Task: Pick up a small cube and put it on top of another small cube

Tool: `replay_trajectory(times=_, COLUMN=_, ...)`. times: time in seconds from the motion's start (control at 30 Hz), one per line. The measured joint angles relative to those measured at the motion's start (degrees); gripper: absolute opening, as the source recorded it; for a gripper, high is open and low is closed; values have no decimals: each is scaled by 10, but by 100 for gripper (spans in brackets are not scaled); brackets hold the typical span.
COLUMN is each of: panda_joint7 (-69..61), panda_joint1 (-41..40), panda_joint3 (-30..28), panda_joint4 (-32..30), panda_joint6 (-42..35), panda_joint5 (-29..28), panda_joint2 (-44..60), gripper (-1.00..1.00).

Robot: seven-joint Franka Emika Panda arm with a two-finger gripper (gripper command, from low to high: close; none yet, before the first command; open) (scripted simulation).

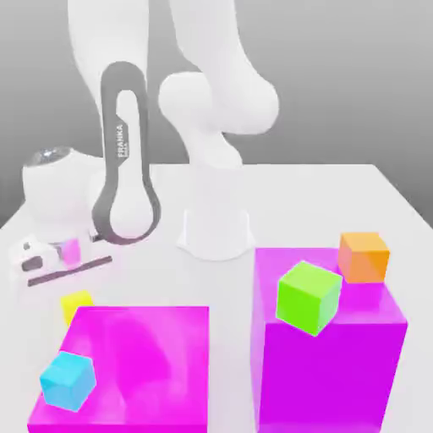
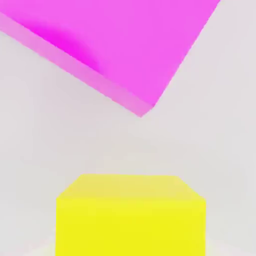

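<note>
We see a pale, glossy white tabletop (image 1: 338, 203) under a plain grey backdrop that shades darker toward the top; the white arm (image 1: 216, 101) rises from a round base at the middle of the far side and bends down toward the exterior view's left.

We count two magenta blocks: a low flat magenta slab (image 1: 139, 355) at the exterior view's near left, and a taller magenta block (image 1: 330, 355) at the near right. We count four small cubes, one of each colour: a cyan cube (image 1: 68, 380) lying on the slab near its front left corner; a lime-green cube (image 1: 309, 296) on the taller block, tilted onto an edge; an orange cube (image 1: 364, 257) on the far right corner of that block; and the small cube (image 1: 76, 306), bright yellow.

The small cube sits on the tabletop just beside the slab's far left corner, partly hidden behind it; in the hand view it (image 2: 131, 215) shows one flat face squarely toward the camera with its top face level, so it stands upright and untilted; being a cube it has no long axis we can name.

The hand (image 1: 52, 254) is low over the tabletop at the exterior view's left, right over the small cube and down around it; its fingers are apart, with the small cube between them.
</note>
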Motion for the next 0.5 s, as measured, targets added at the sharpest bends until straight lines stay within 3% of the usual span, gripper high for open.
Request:
replay_trajectory(times=0.13, panda_joint7=110, panda_joint1=17, panda_joint3=-57, panda_joint4=-19, panda_joint6=-58, panda_joint5=-150, panda_joint2=-85, gripper=-100)
replay_trajectory(times=0.27, panda_joint7=211, panda_joint1=47, panda_joint3=-29, panda_joint4=21, panda_joint6=-117, panda_joint5=-175, panda_joint2=-125, gripper=-100)
replay_trajectory(times=0.5, panda_joint7=396, panda_joint1=146, panda_joint3=47, panda_joint4=100, panda_joint6=-235, panda_joint5=-174, panda_joint2=-173, gripper=-100)
